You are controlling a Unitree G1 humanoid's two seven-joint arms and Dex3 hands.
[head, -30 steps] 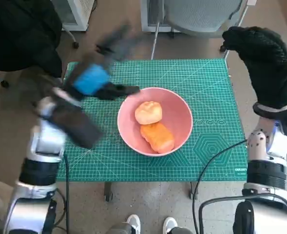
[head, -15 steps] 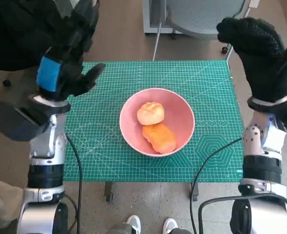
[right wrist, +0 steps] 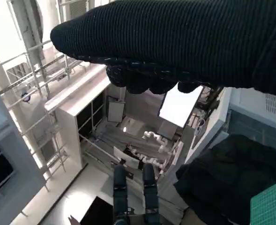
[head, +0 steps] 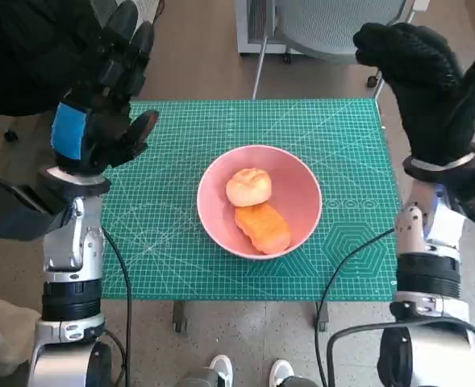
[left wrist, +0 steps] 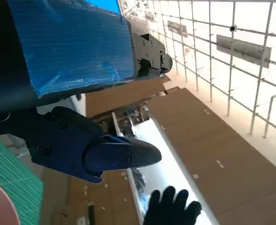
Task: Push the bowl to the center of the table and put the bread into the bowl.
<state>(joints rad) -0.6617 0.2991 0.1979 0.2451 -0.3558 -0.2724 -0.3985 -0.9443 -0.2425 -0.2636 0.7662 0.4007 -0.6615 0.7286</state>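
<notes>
Already the pink bowl [head: 259,201] is seen near the table [head: 181,242] centre with two soft, light bread rolls [head: 247,186] inside, best cupped gently around their sides, while the left robot hand [head: 100,121] and right robot hand [head: 431,89] are raised, spread and empty.

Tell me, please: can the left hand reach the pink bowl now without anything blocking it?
Probably yes. The left hand is raised and open over the mat's far left corner, and only bare green mat lies between it and the pink bowl.
</notes>
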